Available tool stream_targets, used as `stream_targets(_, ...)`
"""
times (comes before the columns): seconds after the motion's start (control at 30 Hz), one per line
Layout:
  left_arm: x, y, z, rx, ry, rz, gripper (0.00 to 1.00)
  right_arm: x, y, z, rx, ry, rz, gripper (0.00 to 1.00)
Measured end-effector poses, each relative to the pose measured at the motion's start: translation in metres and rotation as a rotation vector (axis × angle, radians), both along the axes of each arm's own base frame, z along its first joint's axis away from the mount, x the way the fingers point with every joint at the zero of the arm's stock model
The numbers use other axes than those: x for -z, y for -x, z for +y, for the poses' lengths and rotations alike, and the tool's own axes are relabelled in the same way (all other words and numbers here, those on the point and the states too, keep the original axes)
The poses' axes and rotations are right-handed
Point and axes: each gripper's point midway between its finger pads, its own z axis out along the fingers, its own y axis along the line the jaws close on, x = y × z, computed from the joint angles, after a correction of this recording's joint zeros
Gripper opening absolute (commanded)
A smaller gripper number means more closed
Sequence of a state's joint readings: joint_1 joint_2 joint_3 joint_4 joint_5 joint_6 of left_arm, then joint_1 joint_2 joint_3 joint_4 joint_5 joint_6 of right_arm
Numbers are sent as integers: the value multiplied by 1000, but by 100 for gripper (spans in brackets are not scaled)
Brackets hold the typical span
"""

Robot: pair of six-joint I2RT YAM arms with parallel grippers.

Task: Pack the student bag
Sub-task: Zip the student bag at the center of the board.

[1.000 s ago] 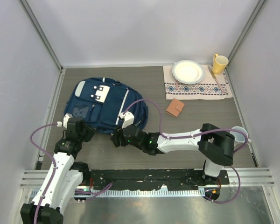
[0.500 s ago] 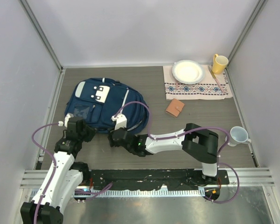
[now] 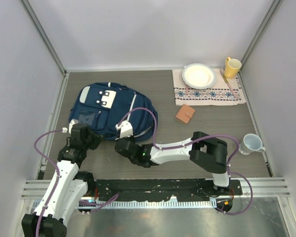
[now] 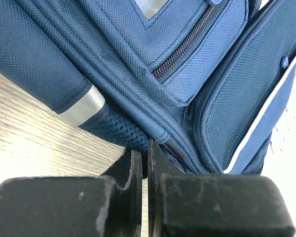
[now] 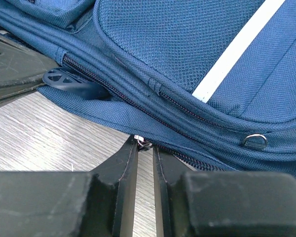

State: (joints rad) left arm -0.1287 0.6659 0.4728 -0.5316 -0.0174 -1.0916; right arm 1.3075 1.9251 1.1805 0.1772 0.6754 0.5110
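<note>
Right end effector [image 5: 144,146] had its 2 fingers drawn nearly together, pinching a small metal zipper pull [image 5: 144,142] at the near edge of the student bag [image 3: 108,111]. Left end effector [image 4: 143,157] had its fingers pressed together, their tips touching a piped seam on the bag's near-left edge. We could not tell whether any cloth was caught between them.

We saw the bag lying flat on the left half of the desk [image 3: 187,143], front face up, with its white buckle patch [image 3: 106,98] toward the far left. Its long axis ran obliquely, from the far left down to the near right. The pale grey end pointed at the far-left corner, and the rounded navy end pointed toward the middle of the desk. 1 pale stripe [image 3: 132,106] ran across the face near that rounded end.

Well apart on the right lay a patterned cloth [image 3: 209,94] bearing a white plate [image 3: 199,75], with a yellow mug [image 3: 231,67] at its far corner. A brown wallet [image 3: 185,114] lay just in front of the cloth.
</note>
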Motion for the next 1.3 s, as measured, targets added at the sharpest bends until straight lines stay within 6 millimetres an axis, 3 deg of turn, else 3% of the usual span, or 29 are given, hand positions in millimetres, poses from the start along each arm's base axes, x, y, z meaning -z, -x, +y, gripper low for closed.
stream_targets(0.07,0,0,0,1,1,0,0,0,0,-1,1,8,-5,1)
stream_targets(0.2,0,0,0,4,0,0,0,1,3,-4,-6,15,-4,1)
stream_targets(0.6,1,2,3,37,-58,7,0,-9,19,-53,-58,58,7,1)
stream_targets(0.83,5,4,5,66,-92,21,0,-1,6,-83,-35,63,49,1)
stream_targets(1.07,-1,5,11,88,-152,26,0,-3,3,-94,-32,51,61,1)
stream_targets(1.1,-2,5,12,93,-163,27,4,-2,2,-98,-27,51,65,1)
stream_targets(1.13,-3,5,13,100,-177,34,22,-1,0,-104,-19,51,71,1)
stream_targets(1.2,-4,5,14,119,-201,54,45,3,-4,-114,-4,55,79,1)
stream_targets(1.23,-4,5,15,131,-213,69,65,5,-6,-120,4,60,84,1)
stream_targets(1.3,-8,5,14,154,-227,79,72,12,-5,-127,1,69,99,1)
